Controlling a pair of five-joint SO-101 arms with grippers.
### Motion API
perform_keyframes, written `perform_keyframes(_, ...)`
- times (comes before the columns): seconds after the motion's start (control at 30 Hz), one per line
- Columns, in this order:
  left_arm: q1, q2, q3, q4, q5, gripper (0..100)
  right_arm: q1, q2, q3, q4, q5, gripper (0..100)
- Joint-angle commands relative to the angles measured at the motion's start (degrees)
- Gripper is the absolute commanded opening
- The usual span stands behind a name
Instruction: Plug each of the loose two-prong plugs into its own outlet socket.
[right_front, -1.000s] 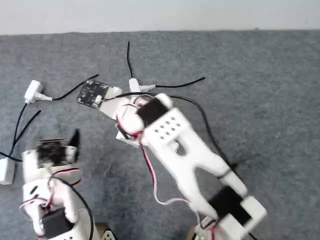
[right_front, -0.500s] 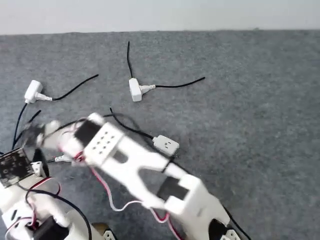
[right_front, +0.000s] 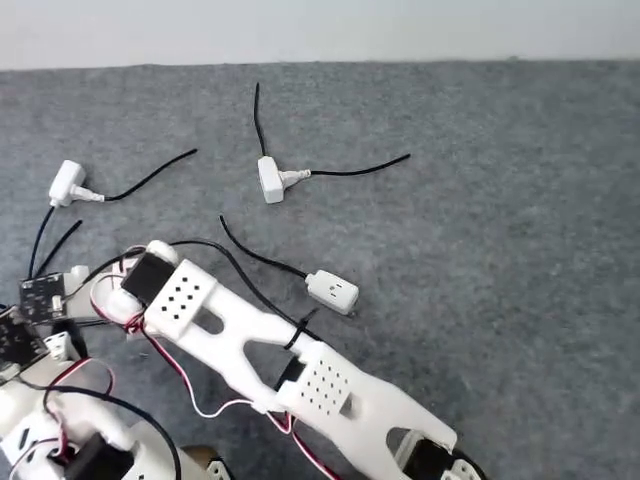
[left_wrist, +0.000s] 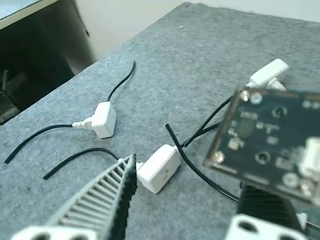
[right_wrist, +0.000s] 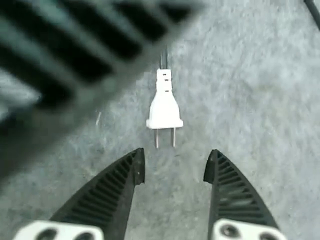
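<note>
A white two-prong plug (right_wrist: 164, 107) lies flat on the grey carpet, prongs pointing at my right gripper (right_wrist: 175, 157). That gripper hovers just short of it, open, with nothing between its black fingers (right_wrist: 125, 175). In the high view the right arm (right_front: 185, 298) stretches across to the table's left side. A white outlet socket (right_front: 333, 290) on a black cord lies mid-table. My left gripper (left_wrist: 185, 200) is open and holds nothing, low at the front left near the right arm's camera board (left_wrist: 270, 135).
A white plug-and-socket pair (right_front: 270, 180) with two black cords lies at the back centre. Another white connector (right_front: 68, 182) with a cord lies at the far left. The left arm (right_front: 20, 345) sits at the front-left corner. Dark furniture (left_wrist: 35, 55) stands beyond the carpet edge.
My right arm has swung from the table's middle to the far left, uncovering the outlet socket mid-table. The left arm has drawn back toward the front-left corner.
</note>
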Motion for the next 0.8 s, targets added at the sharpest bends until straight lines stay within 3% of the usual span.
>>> perform_keyframes(0.0,-4.31,-0.88,-0.57,-2.73,1.05,32,-0.13,1.45,-4.22,-1.89,0.44,20.1)
perform_keyframes(0.5,-5.36,-0.97,-3.56,-0.70,3.08,32,-2.24,4.70,-3.87,-13.05,-3.08,20.1)
perform_keyframes(0.77,-14.42,-0.97,-6.81,-2.81,7.56,32,-3.12,5.49,-3.87,-14.20,-3.08,20.1)
